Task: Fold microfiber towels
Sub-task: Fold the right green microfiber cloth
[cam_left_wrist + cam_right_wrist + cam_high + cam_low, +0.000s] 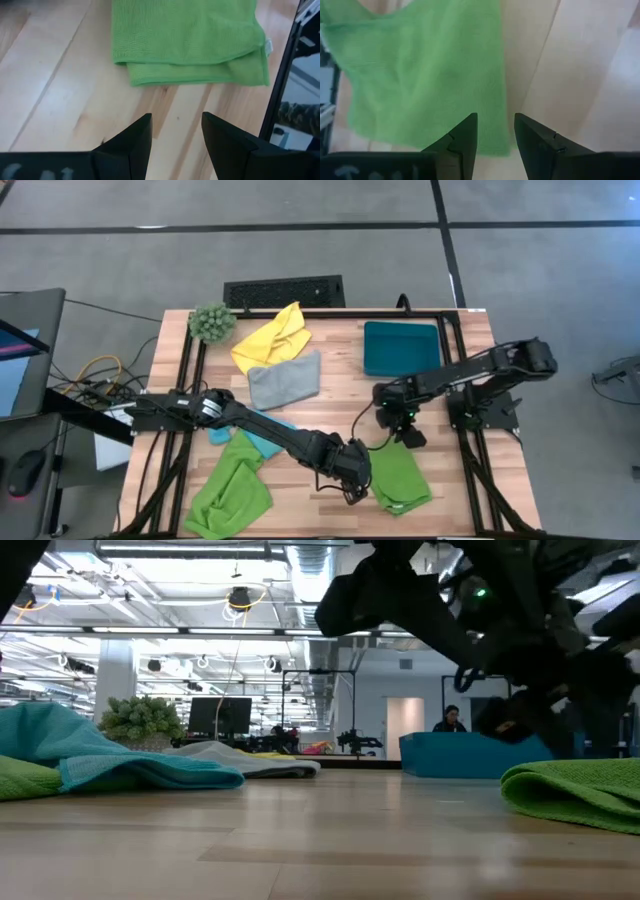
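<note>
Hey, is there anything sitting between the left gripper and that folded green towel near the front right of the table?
Nothing visible. The left gripper is open and empty, with only bare wood between it and the folded green towel. The right gripper hangs open over the same towel's far edge, not in the way.

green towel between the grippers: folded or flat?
Folded. The green towel lies doubled, one layer's edge stepped back over the other along one side; both grippers empty.
</note>
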`<state>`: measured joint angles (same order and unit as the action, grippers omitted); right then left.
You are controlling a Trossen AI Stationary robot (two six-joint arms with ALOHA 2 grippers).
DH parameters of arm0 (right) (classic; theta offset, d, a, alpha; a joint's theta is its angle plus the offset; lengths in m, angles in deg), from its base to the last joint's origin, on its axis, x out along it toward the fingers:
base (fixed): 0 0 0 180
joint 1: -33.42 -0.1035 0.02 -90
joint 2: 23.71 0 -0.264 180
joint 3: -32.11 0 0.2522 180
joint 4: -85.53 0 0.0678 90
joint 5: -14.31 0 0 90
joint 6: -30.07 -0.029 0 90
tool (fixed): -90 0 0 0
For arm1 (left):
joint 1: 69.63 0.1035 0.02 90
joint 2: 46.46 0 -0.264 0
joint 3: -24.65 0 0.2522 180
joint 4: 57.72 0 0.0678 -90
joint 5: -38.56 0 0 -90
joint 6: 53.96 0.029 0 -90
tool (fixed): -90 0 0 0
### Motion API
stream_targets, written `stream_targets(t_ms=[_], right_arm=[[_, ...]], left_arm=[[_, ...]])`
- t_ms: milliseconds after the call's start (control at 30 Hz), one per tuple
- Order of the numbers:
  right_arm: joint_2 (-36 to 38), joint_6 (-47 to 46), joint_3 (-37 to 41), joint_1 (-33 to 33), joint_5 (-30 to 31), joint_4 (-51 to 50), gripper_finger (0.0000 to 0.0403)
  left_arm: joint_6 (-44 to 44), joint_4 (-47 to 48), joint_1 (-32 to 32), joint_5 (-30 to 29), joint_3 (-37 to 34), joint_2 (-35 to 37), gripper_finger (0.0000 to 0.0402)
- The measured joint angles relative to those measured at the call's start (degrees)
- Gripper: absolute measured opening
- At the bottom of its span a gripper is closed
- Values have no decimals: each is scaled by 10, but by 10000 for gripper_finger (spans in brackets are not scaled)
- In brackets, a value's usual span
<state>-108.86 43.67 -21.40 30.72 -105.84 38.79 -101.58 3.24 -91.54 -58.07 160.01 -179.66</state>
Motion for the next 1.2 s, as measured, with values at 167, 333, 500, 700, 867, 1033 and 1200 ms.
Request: stream_targets(t_ms=[167, 333, 500, 700, 867, 1033, 1200], right_arm=[[-45, 30, -21, 9, -39, -1, 154], [-81, 49, -32, 10, -43, 4, 154], [-120, 58, -40, 11, -68, 6, 154], [-136, 65, -51, 9, -105, 2, 154], [-136, 76, -53, 5, -107, 0, 154], [-135, 79, -50, -14, -88, 6, 150], [-134, 79, -50, -18, -69, 10, 107]], left_arm=[[-17, -6, -6, -8, 0, 0, 164], [-36, -6, -12, -20, 0, 0, 164], [-43, -6, -16, -31, 0, 0, 164], [-50, -6, -18, -31, 0, 0, 164], [-52, -6, -18, -31, 0, 0, 164], [-53, -5, -18, -31, 0, 0, 164], [-54, -4, -18, -32, 0, 0, 164]])
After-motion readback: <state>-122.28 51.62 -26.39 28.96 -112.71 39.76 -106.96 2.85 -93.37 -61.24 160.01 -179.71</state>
